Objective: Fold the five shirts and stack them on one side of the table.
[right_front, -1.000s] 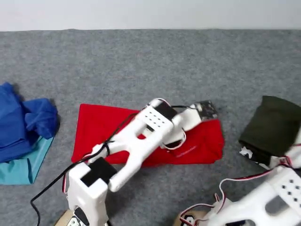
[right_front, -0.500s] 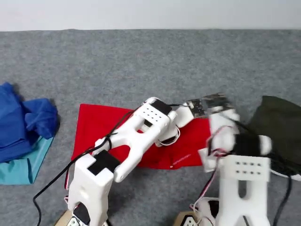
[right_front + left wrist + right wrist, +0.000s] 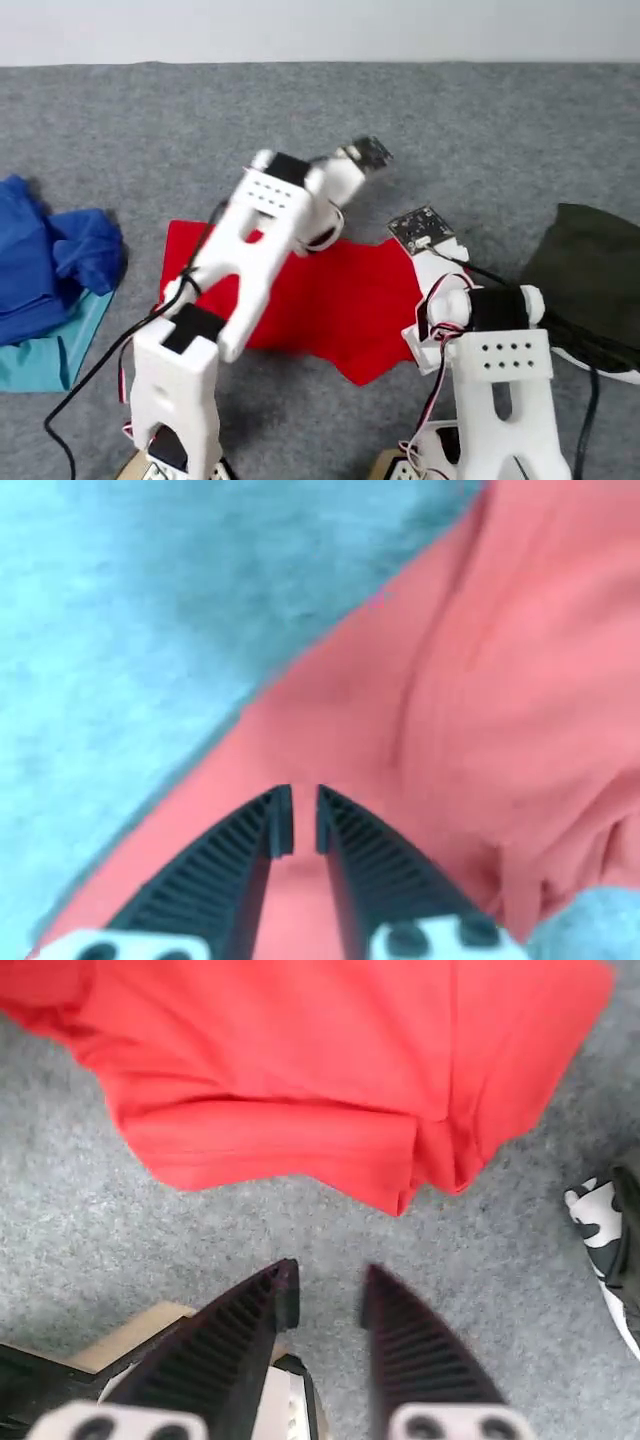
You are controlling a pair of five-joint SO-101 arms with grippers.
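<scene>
A red shirt (image 3: 340,300) lies rumpled in the middle of the grey table, one corner trailing toward the front. My left gripper (image 3: 295,818) is over its far edge, fingers (image 3: 262,830) closed to a thin slit with red cloth (image 3: 450,680) beneath it. The left arm (image 3: 250,250) stretches across the shirt from the front left. My right gripper (image 3: 328,1295) hangs open above bare table just off the shirt's near edge (image 3: 300,1150), nothing between its fingers. The right arm (image 3: 490,350) stands upright at the shirt's right side.
A dark green folded shirt (image 3: 590,270) lies at the right edge on a black-and-white patterned one (image 3: 600,1215). A crumpled blue shirt (image 3: 50,260) lies on a teal one (image 3: 50,355) at the left edge. Grey table (image 3: 450,120) stretches behind.
The left arm swung back and to the left, pulling the red shirt out of its neat rectangle. The right arm moved from the lower right corner to the shirt's right side.
</scene>
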